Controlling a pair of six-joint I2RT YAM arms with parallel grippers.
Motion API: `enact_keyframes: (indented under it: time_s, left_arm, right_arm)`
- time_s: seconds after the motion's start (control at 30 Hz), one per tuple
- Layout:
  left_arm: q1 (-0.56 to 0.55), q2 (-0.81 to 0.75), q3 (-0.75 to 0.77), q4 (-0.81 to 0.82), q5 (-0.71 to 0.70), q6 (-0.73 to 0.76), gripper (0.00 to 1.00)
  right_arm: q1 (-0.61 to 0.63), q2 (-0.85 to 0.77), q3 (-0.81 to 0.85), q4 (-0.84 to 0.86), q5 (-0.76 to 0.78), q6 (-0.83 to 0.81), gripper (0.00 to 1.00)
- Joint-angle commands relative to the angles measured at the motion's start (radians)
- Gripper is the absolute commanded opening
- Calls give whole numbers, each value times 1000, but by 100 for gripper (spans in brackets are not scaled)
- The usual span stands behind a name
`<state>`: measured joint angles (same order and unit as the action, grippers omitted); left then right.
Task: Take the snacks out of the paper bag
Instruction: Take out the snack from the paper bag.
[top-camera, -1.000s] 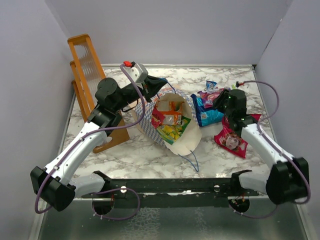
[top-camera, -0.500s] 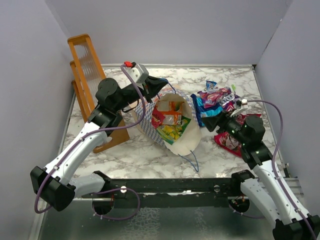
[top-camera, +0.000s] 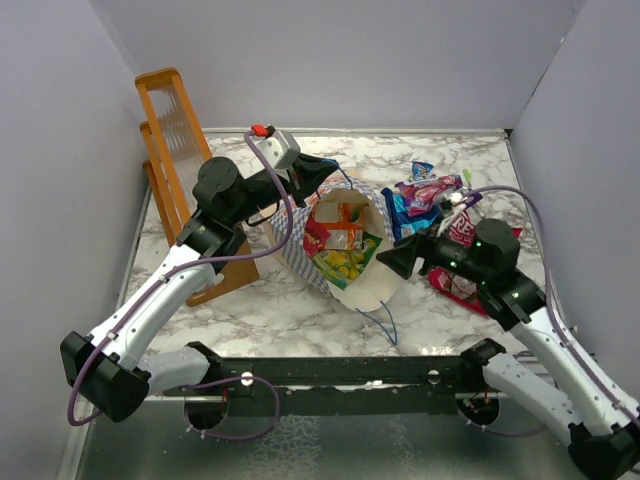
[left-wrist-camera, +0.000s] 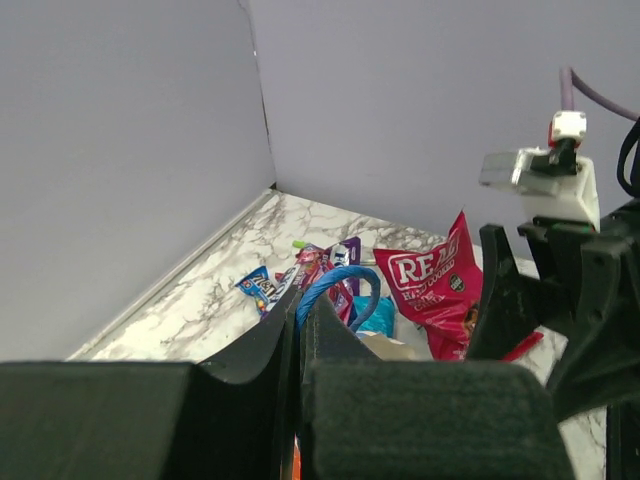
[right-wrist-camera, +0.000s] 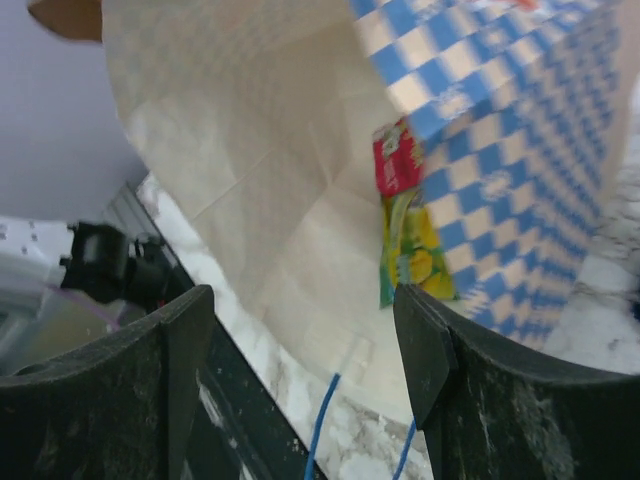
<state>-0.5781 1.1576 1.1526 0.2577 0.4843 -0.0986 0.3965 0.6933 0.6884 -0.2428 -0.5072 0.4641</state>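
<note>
Right claw gapes toward the paper bag; left claw pinches its rim.

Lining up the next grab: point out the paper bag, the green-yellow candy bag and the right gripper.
paper bag (top-camera: 371, 287): top view, cream inner wall.
green-yellow candy bag (top-camera: 345, 265): top view, packet's middle.
right gripper (top-camera: 383, 263): top view, between its fingertips.

Between the right jaws, the paper bag is running off the top edge, its wall covering part of the blurry green-yellow candy bag. Beyond the left jaws, the right arm is hiding the "REAL" pouch's corner.
</note>
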Motion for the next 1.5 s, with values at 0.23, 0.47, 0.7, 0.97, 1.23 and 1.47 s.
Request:
enact_keyframes:
  time_s: [0.23,0.47,0.7,0.97,1.23,1.47]
  left_arm:
    - [-9,-13,7,15,-18,17,0]
    - [-12,-17,7,19,-15,13,0]
    - [-12,-20,5,28,-8,-1,0]
    - [-13,-8,1,77,58,-65,0]
    - [-14,-6,1,83,63,-71,0]
    - [-14,-7,0,86,68,-77,0]
  right_arm:
    - [525,381,216,-103,850,48,58]
    - [631,519,170,82,1150,66,55]
    - [657,682,77,380,1298,25,54]
    - [653,913,121,454,1434,89,44]
    - [583,1034,190,300,1455,324,52]
    - [558,1060,201,381,1406,236,68]
